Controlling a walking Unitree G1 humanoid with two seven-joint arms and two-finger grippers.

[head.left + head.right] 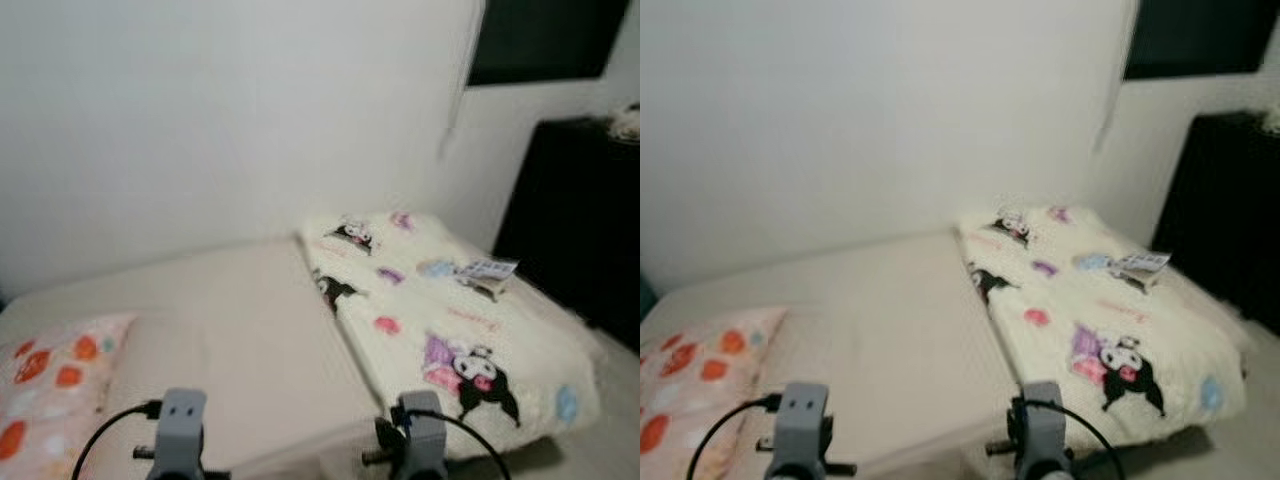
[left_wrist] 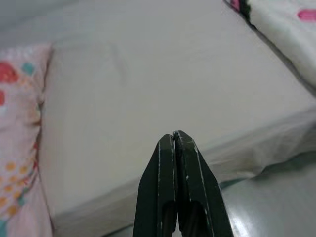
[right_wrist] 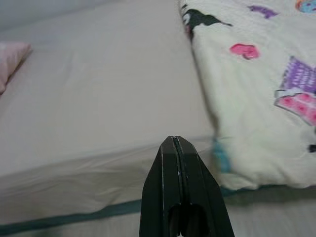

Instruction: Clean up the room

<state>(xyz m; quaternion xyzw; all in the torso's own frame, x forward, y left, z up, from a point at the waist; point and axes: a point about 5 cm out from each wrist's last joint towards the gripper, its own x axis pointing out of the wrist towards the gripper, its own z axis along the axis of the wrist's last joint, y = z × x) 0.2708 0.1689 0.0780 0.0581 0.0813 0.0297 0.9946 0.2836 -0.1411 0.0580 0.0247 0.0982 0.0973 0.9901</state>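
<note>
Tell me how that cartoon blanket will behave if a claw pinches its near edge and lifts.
The blanket looks thick and fleecy, so it should be floppy and sag rather than lift flat. It covers the bed's whole right part, so it is probably bulky. The small packet lying on it would likely slide off.

Fluffy fleece blanket [image 1: 470,330], smooth matt bedsheet [image 1: 240,320]
</note>
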